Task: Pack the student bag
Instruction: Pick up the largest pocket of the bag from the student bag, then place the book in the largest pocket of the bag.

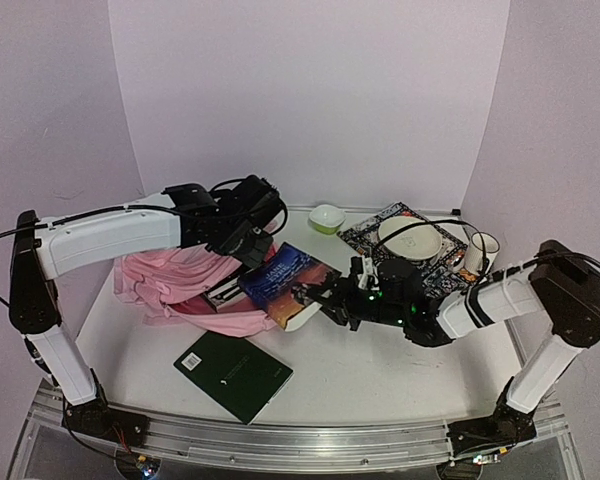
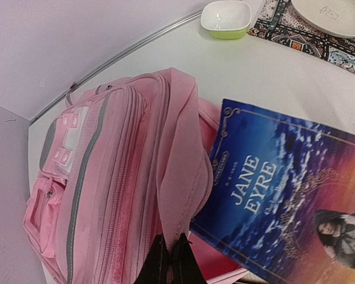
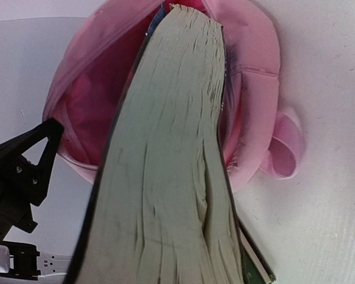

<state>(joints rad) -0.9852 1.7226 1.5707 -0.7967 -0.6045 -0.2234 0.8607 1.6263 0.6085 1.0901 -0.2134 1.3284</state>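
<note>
The student bag [image 1: 165, 280] lies on its side at the left, pink, with its mouth toward the middle of the table. My left gripper [image 1: 248, 243] is shut on the bag's pink top flap [image 2: 180, 177]; in the left wrist view the gripper [image 2: 171, 235] pinches the flap's edge between its black fingertips. A blue "Jane Eyre" book [image 1: 288, 277] pokes into the bag's mouth, and my right gripper [image 1: 327, 297] holds its near end. In the right wrist view the book's page edge [image 3: 165, 177] fills much of the frame, with a black finger showing at the left; the bag's dark pink inside [image 3: 86, 100] shows beyond.
A dark green book [image 1: 234, 375] lies flat near the front edge. At the back stand a green bowl [image 1: 326, 217], a plate [image 1: 410, 238] on a patterned mat [image 1: 365, 235], and a mug [image 1: 483, 250]. Purple walls enclose the table.
</note>
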